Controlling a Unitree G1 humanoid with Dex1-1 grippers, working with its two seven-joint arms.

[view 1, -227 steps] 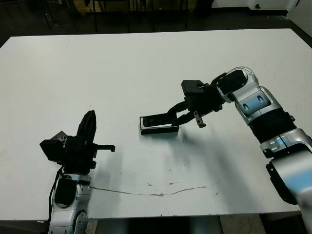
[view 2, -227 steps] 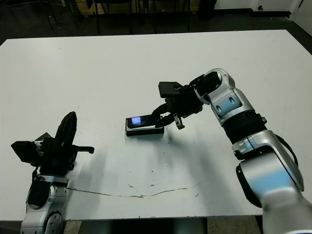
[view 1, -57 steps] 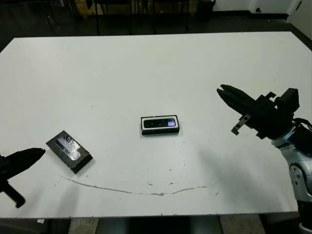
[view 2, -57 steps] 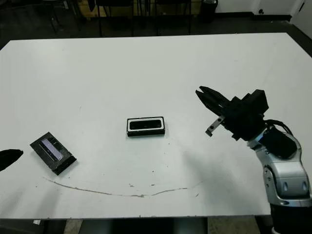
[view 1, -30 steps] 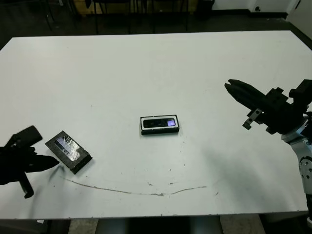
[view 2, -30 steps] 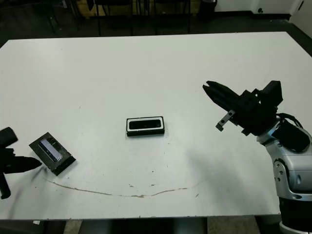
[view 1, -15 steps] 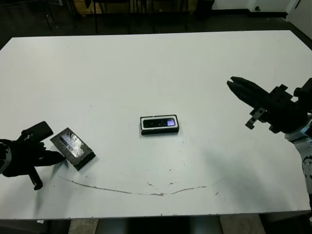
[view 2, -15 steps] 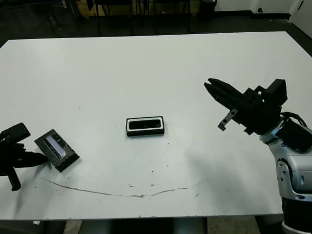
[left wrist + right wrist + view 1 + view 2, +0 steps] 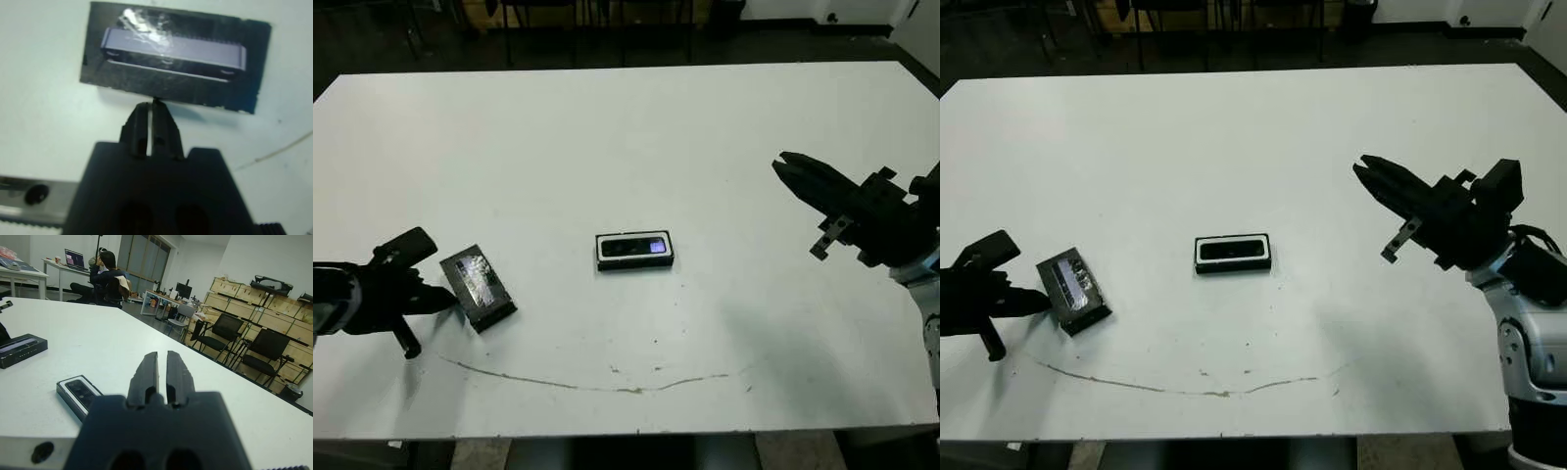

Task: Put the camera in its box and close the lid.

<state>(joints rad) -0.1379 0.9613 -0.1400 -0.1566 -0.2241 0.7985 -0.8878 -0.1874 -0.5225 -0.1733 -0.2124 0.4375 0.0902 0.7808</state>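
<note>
Looks about halfway: the camera (image 9: 635, 247) sits in its box (image 9: 603, 262) at frame center. The lid (image 9: 478, 286) lies off at lower left, left gripper (image 9: 152, 105) pinched shut, tips against its edge. Right gripper (image 9: 157, 368) is closed, empty, well apart. Lid isn't on yet.

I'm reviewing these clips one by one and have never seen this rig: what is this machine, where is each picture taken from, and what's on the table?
It is a humanoid robot with two arms, each ending in a two-fingered black gripper. Two pictures come from its head, looking down at the white table; the other two come from cameras on its wrists. The box sits mid-table with the camera already in it. The lid lies apart, near the left gripper, whose shut fingertips are against the lid's edge. The right gripper hovers, shut and empty. Neither holds anything.
</note>
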